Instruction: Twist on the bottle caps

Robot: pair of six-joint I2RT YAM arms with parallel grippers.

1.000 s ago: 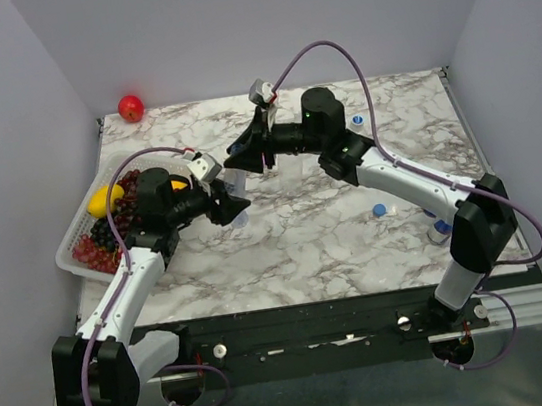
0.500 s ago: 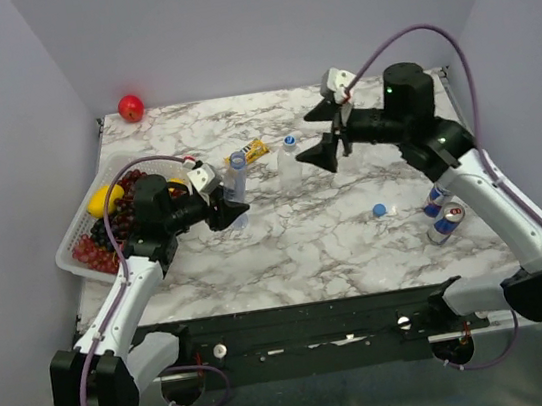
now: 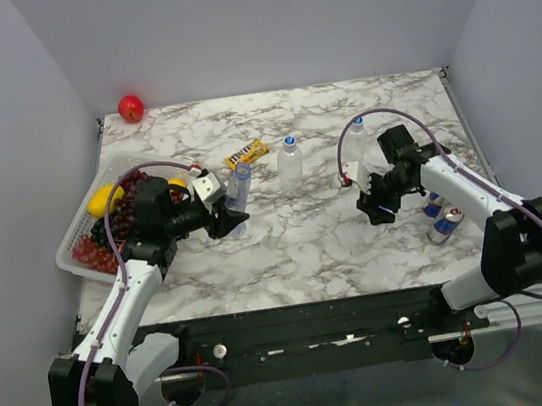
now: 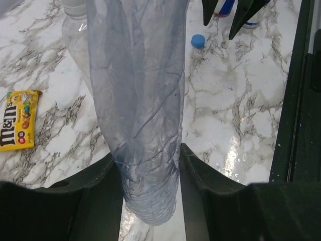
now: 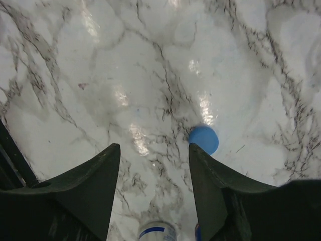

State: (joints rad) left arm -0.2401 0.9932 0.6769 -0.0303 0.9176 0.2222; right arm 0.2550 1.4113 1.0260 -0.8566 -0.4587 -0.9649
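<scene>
My left gripper is shut on the lower body of the slim blue-tinted bottle, which fills the left wrist view between my fingers. A wider clear bottle with a blue cap stands mid-table. Another clear bottle stands to its right. My right gripper is open and low over the table. In the right wrist view a loose blue cap lies on the marble just beyond the right finger's tip. This cap also shows in the left wrist view.
Two blue-and-silver cans stand just right of my right gripper. A white basket of fruit sits at the left edge. A yellow M&M's packet lies behind the slim bottle. A red apple is in the far left corner.
My right arm has swung away from the slim bottle's top, gone right, and come down over the loose cap by the cans. My left gripper keeps hold of the slim bottle.
</scene>
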